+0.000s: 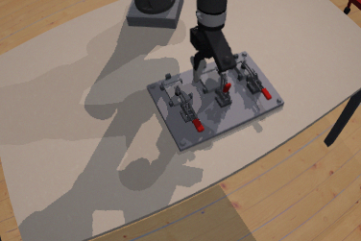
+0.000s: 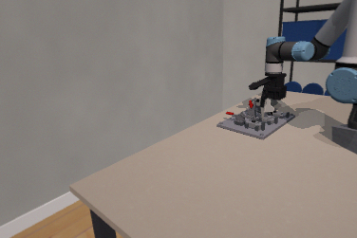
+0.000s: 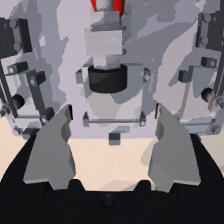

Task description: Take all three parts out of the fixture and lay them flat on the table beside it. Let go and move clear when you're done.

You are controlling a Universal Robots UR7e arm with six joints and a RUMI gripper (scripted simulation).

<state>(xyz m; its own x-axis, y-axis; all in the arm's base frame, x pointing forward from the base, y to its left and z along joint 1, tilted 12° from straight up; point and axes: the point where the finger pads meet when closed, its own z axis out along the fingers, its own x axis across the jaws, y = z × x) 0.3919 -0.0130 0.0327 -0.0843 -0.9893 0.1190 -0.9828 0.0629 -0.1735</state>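
Across the wrist view, left to right, one finger of the black-and-grey two-jaw gripper [image 1: 210, 73] [image 2: 263, 112] [image 3: 114, 111], the flat light-grey middle plate [image 1: 211, 83] [image 3: 112, 108] and the other finger are lining up; the pincer is standing released, and the plate is lying in the grey rectangular fixture [image 1: 168, 126] [image 2: 230, 126] [image 3: 65, 45].

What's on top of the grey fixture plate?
On the grey metal fixture plate stand three dark toggle clamps with red handles, plus small dark posts. The black two-jaw gripper hides some of the plate's far edge from above.
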